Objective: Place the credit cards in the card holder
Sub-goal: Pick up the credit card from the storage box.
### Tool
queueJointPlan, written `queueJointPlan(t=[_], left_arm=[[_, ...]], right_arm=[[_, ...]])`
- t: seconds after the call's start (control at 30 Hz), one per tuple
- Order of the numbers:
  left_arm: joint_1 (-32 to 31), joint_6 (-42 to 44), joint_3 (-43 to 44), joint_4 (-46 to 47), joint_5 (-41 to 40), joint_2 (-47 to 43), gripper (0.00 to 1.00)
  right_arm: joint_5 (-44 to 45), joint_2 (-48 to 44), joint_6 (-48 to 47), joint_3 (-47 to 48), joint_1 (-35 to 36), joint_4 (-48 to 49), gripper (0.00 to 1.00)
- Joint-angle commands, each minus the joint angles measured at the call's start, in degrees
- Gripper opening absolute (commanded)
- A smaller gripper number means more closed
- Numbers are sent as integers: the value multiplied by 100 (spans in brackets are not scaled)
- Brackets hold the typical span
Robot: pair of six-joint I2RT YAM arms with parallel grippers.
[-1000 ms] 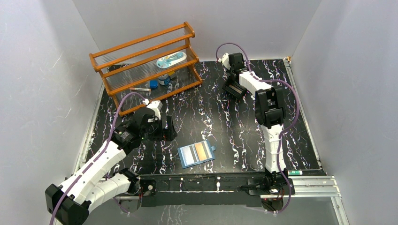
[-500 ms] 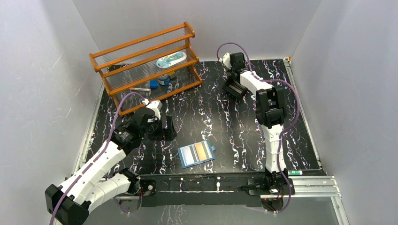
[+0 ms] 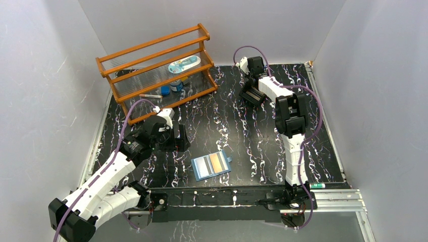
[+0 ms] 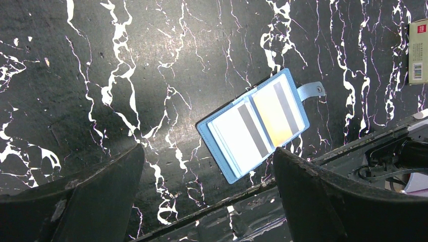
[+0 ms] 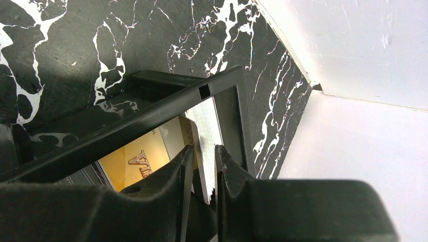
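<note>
- The credit cards (image 5: 206,132) not yet put away stand on edge in a bunch at one end of the black tray (image 5: 151,118), far back on the table (image 4: 75,75). A gold card (image 5: 132,160) shows beside them in the tray.
- The right gripper (image 5: 203,150) reaches down into the tray. Its two fingers are close together, one on each side of the bunch. I cannot tell if they squeeze the cards or only stand next to them.
- To do this step well, I think it should catch just one card, not the whole bunch. It should squeeze it firmly, then lift straight up so the card does not bump the tray's rim.
- The card holder (image 4: 252,131) lies open and flat near the front edge of the table, well apart from the tray. A pale card (image 4: 234,138) and an orange card (image 4: 272,113) already sit in it.
- The left gripper (image 3: 175,138) hangs near the holder. Its fingers are spread wide and hold nothing. It could press the holder down so it does not slide when a card goes in.
</note>
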Motion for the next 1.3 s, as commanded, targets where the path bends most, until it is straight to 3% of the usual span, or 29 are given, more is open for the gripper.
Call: queueJointPlan(t=[0.0,0.57,1.1,1.27], left_arm=[[-10,45,14,-60,-70,-73,99],[-14,37,28,-74,-97,-80,99],[-9,37,23,-86,-140,-70,99],[-18,37,23,-85,-141,-55,99]], right_arm=[[6,6,-36,285,-49,285,30],[-38,148,-54,463,-95,243,27],[58,258,-141,372,-102,296,35],[274,249,-218,379,-115,401,28]])
